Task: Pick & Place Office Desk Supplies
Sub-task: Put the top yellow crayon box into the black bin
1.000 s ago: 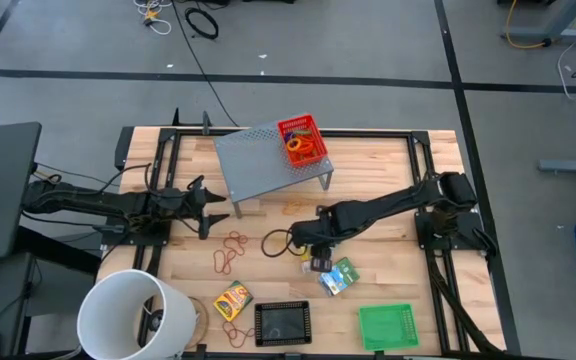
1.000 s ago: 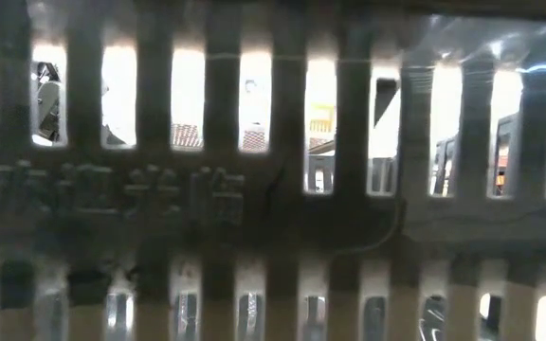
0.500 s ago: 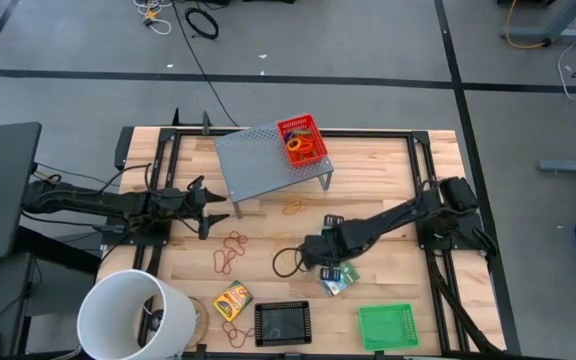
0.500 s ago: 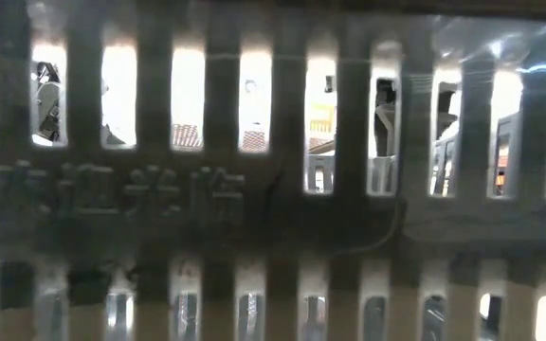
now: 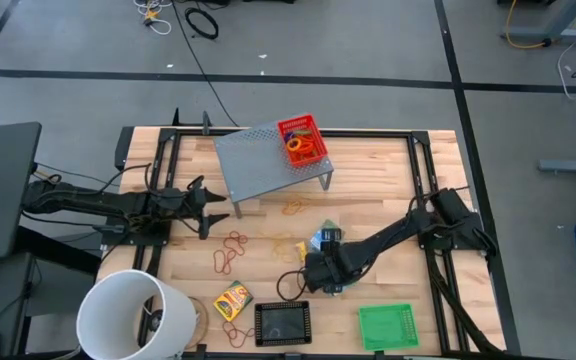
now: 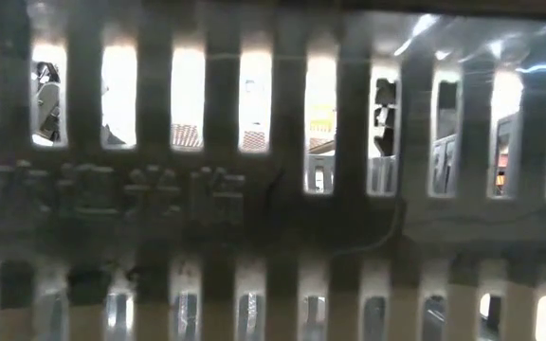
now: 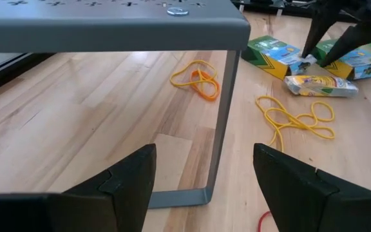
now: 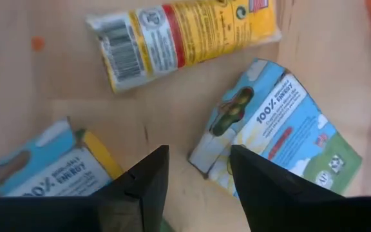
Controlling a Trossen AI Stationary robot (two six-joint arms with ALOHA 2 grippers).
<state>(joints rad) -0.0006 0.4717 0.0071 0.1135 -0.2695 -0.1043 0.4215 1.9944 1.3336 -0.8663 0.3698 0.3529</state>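
My right gripper is open and points down over a cluster of packets on the table's near middle. In the right wrist view its fingers stand on either side of one corner of a teal-blue packet. A second teal packet and a yellow packet lie flat beside it. One packet shows beside the arm in the high view. My left gripper is open and empty at the table's left, facing the grey riser.
A red tray with rings sits on the riser. Rubber bands lie mid-table. The crayon box, black tray, green tray and white bucket line the near edge. A slotted wall blocks the low view.
My right gripper has gone slightly toward the table's near edge and down, still over the packets. My left arm has kept still.
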